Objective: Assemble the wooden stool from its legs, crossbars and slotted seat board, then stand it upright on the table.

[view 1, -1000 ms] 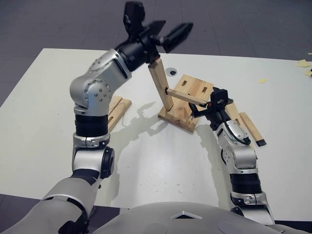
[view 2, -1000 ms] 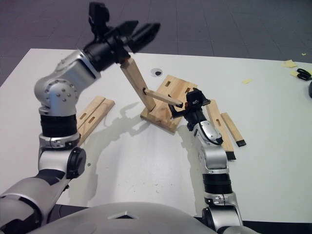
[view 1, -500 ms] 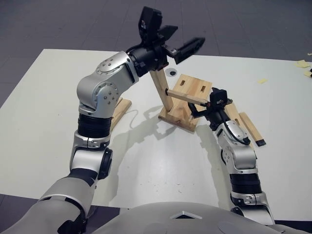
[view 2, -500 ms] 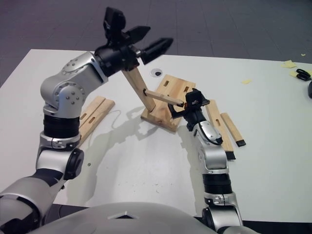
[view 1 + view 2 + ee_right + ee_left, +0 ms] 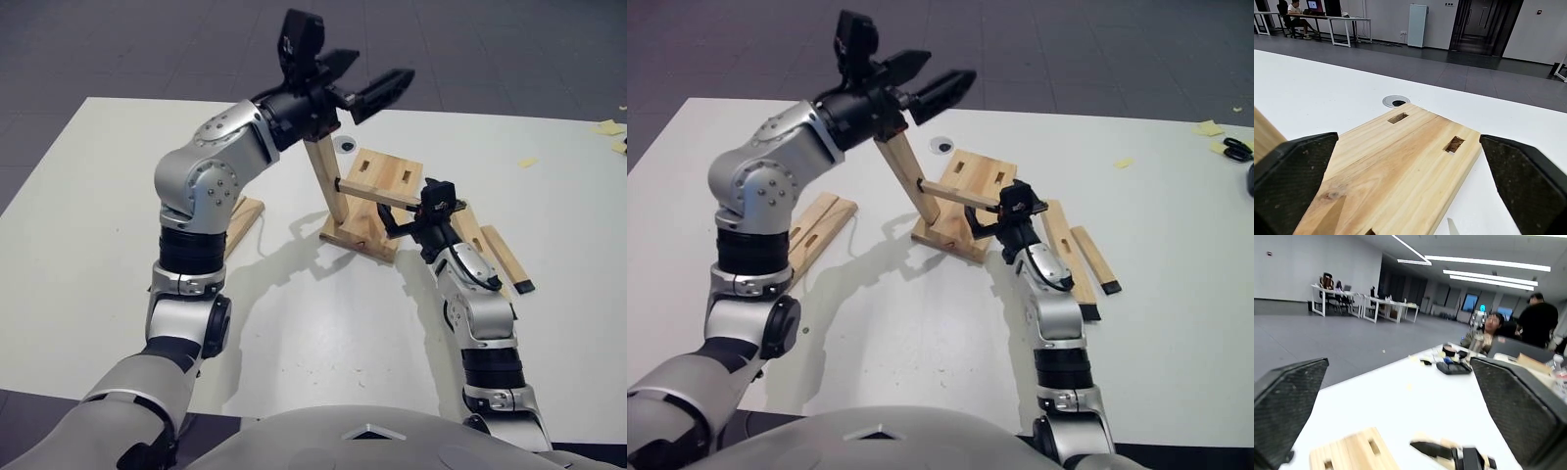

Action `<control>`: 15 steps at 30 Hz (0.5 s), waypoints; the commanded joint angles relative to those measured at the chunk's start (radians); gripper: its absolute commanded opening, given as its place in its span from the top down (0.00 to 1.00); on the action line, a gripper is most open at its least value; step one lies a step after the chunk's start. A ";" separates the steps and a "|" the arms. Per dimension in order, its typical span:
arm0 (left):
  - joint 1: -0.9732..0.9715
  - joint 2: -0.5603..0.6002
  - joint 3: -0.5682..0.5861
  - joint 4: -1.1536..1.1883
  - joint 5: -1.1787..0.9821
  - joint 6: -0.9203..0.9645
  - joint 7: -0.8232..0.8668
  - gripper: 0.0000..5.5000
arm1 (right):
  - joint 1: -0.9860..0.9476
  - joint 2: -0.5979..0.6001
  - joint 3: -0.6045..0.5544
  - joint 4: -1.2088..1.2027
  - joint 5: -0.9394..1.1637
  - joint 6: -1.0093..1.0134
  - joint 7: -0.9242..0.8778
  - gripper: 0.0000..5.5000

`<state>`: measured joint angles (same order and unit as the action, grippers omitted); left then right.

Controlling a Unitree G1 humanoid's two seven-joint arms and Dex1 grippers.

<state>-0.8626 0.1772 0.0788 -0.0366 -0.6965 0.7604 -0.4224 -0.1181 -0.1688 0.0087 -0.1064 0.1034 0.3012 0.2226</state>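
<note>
Wooden leg [image 5: 328, 181] stands on the seat board [image 5: 394, 174] while left pincer [image 5: 382, 65] and right pincer [image 5: 400, 223] both gape wide, empty.

Pale, grained wooden seat board [image 5: 1400, 152] and leg [image 5: 326, 181]; plain white counter [image 5: 98, 196]; black left gripper [image 5: 380, 67] with cross-hatched pads [image 5: 1288, 406]; yellow paper scraps [image 5: 609, 127], upper right.

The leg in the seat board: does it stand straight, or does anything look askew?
The leg is askew: it leans toward the robot's left instead of standing square to the seat board. One crossbar sticks out of its side with the far end joined to nothing, near the open right gripper.
</note>
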 commanded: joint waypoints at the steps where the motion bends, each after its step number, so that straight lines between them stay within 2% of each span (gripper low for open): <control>1: -0.132 0.025 0.086 -0.064 -0.072 0.013 0.022 0.02 | -0.019 -0.001 -0.006 0.007 0.001 -0.005 0.000 0.02; 4: -0.125 0.044 0.083 -0.052 -0.060 0.007 0.010 0.02 | -0.021 -0.001 -0.007 0.007 0.002 -0.006 0.000 0.02; 6: -0.065 0.040 0.039 0.002 -0.020 -0.008 -0.006 0.02 | -0.020 0.000 -0.007 0.010 0.002 -0.006 0.000 0.02; 10: 0.174 0.057 -0.220 0.092 0.120 0.000 -0.106 0.02 | 0.003 0.002 0.020 0.033 -0.007 0.019 0.008 0.02; 12: 0.227 0.047 -0.245 0.045 0.112 0.016 -0.115 0.02 | 0.018 0.000 0.022 0.028 -0.008 0.029 0.009 0.02; 15: 0.209 0.034 -0.221 0.024 0.096 0.014 -0.102 0.02 | 0.024 -0.001 0.017 0.027 -0.005 0.032 0.007 0.02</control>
<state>-0.7439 0.2357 -0.0734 -0.0597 -0.6130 0.6832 -0.5179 -0.1024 -0.1710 0.0162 -0.0834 0.0999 0.3161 0.2239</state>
